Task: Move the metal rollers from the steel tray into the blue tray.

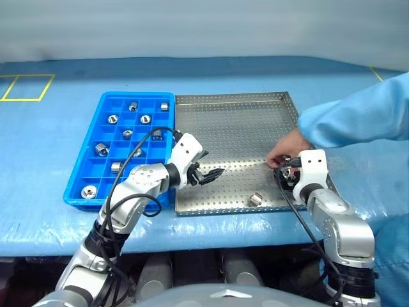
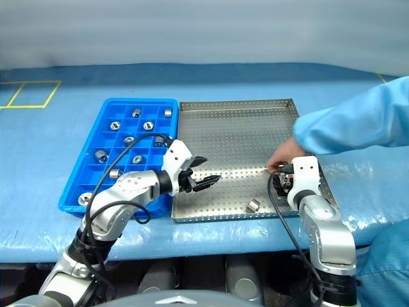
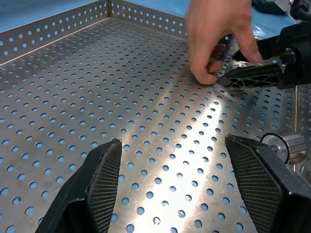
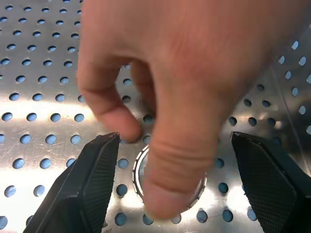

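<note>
The steel tray (image 1: 236,128) lies in the middle with the blue tray (image 1: 96,171) against its left side. Several metal rollers (image 1: 101,149) sit in the blue tray's compartments. One roller (image 1: 255,199) lies near the steel tray's front rim. My left gripper (image 1: 208,174) hovers open over the steel tray's left part, with nothing between its fingers (image 3: 99,179). My right gripper (image 1: 285,176) stands open at the tray's right side. A person's hand (image 4: 184,73) reaches between its fingers (image 4: 95,179) and presses on another roller (image 4: 138,171) on the tray floor.
The person's light blue sleeve (image 1: 358,118) comes in from the right, over the steel tray's right rim. Both trays rest on a blue covered table (image 1: 223,73) with yellow tape marks (image 1: 29,86) at the far left. Black cables loop around both of my arms.
</note>
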